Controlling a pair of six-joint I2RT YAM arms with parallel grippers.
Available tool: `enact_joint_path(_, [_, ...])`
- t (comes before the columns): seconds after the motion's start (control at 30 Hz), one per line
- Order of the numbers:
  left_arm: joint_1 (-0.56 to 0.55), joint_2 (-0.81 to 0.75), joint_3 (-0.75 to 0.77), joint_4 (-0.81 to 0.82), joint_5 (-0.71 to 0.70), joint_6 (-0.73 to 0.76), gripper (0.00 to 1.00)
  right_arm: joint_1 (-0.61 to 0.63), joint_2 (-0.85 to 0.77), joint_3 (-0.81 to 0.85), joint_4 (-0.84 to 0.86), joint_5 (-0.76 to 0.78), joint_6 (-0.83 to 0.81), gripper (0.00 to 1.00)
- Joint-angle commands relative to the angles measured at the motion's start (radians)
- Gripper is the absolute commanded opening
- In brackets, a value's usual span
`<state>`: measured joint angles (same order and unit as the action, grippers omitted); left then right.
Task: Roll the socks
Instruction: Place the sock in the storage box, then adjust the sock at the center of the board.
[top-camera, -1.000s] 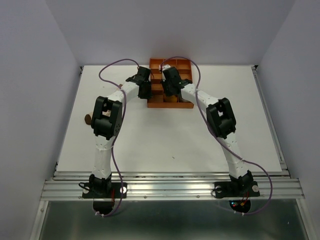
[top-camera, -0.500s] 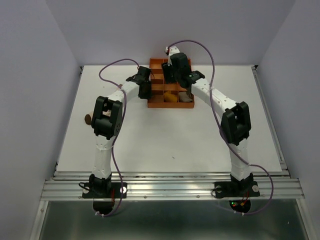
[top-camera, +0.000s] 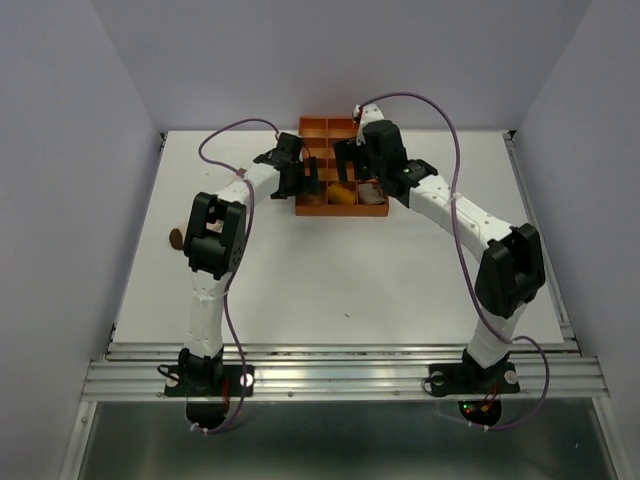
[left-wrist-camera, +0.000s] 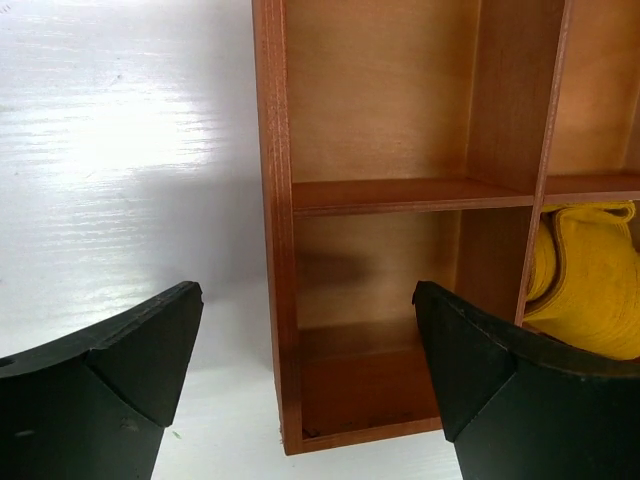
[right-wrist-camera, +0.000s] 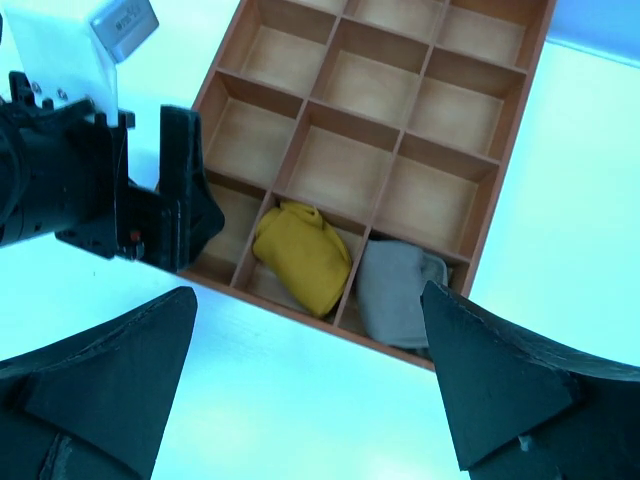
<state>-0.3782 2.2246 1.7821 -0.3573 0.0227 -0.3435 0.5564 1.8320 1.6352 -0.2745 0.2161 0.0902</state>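
A yellow sock (right-wrist-camera: 300, 255) and a grey sock (right-wrist-camera: 398, 293) are seen bundled in neighbouring compartments of an orange tray (right-wrist-camera: 375, 85) on the desk (top-camera: 300, 280). Both pairs of jaws are spread, empty. The socks are judged soft and light, best pinched mid-bundle.

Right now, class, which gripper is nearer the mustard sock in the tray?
Left. The left gripper sits low over the neighbouring compartment, one finger beside the mustard sock; the right gripper hangs higher above the tray.
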Motion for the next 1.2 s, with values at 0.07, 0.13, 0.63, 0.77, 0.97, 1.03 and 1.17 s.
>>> enact_joint_path(0.07, [-0.002, -0.163, 0.017, -0.017, -0.059, 0.009, 0.99, -0.004, -0.164, -0.113, 0.115, 0.029, 0.034, 1.00])
enact_joint_path(0.13, [-0.002, -0.195, 0.016, -0.023, -0.069, 0.012, 0.99, -0.004, -0.195, -0.150, 0.133, 0.035, 0.040, 1.00])
enact_joint_path(0.63, [0.222, -0.413, -0.274, 0.003, -0.126, -0.207, 0.99, -0.004, -0.404, -0.406, 0.164, 0.158, 0.079, 1.00])
enact_joint_path(0.77, [0.301, -0.346, -0.283, 0.093, -0.032, -0.224, 0.99, -0.004, -0.415, -0.433, 0.164, 0.158, 0.060, 1.00])
enact_joint_path(0.97, [0.317, -0.195, -0.162, 0.113, -0.004, -0.195, 0.99, -0.004, -0.386, -0.429, 0.162, 0.175, 0.014, 1.00])
enact_joint_path(1.03, [0.317, -0.161, -0.145, 0.123, -0.012, -0.193, 0.99, -0.004, -0.384, -0.433, 0.159, 0.181, 0.005, 1.00])
enact_joint_path(1.17, [0.320, -0.077, -0.107, 0.118, -0.043, -0.193, 0.99, -0.004, -0.385, -0.445, 0.162, 0.193, -0.006, 1.00])
